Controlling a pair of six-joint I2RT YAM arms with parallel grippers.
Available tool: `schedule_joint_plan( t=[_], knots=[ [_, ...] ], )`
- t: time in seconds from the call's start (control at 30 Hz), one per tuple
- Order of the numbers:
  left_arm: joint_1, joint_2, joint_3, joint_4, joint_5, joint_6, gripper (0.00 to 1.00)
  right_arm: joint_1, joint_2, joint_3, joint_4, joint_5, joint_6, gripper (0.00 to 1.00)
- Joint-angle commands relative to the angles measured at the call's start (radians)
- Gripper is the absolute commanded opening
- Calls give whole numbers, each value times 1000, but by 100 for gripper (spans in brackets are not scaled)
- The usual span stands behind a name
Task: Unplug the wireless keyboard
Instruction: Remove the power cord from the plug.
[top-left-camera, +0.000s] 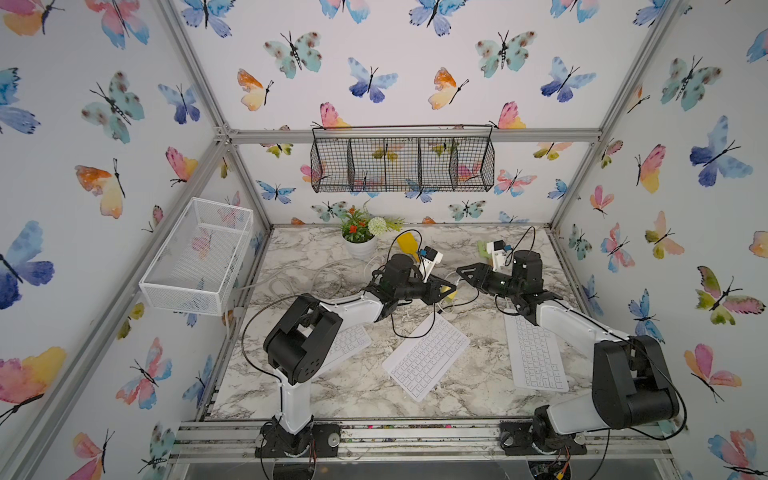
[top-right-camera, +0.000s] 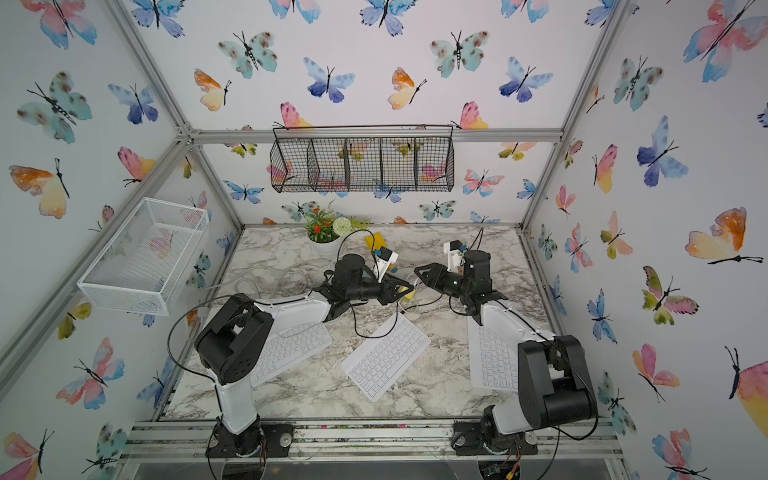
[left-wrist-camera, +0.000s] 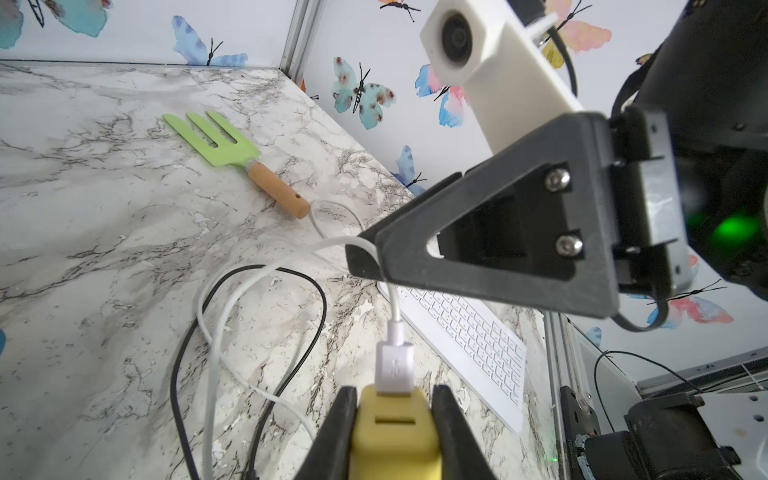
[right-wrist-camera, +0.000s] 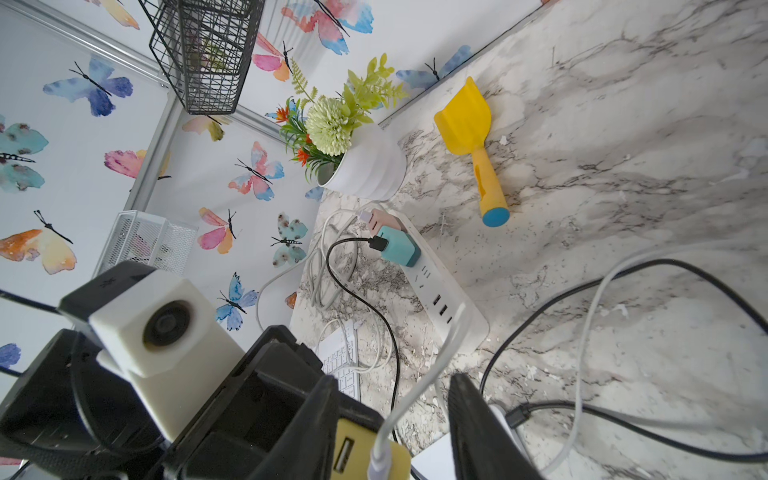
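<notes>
**A:** What do the left jaws have?

**B:** They are pinched on the yellow charger, gripping it by two opposite sides. The white plug sits in the charger's end, the end that faces the right jaws.

**A:** And the right jaws?

**B:** Spread, and nearly tip to tip with the left ones. The white cable rises from the plug and passes between them.

**A:** Where is the keyboard?

**B:** Three white ones lie flat on the bench. The middle keyboard sits skewed, just on the arm-base side of both jaws. The right keyboard lies behind the right jaws, partly under that arm. The left keyboard lies behind the left jaws, under that arm. The cable disappears among loops, so I can't tell which keyboard it feeds.

**A:** Anything beyond the left jaws?

**B:** The power strip, with a teal charger plugged into it.
</notes>
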Motion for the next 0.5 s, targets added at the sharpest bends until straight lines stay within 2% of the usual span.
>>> schedule_joint_plan(
  t=[0.0,0.17,0.47],
  knots=[
    [0,-43,7,42,-10,16,0,11,-5,-30,54,17,53,48],
    [0,-48,6,36,-12,24,0,15,-2,-47,99,19,108,49],
    [-1,-44,17,20,-22,39,0,50,35,-41,89,32,127,47]
  ],
)
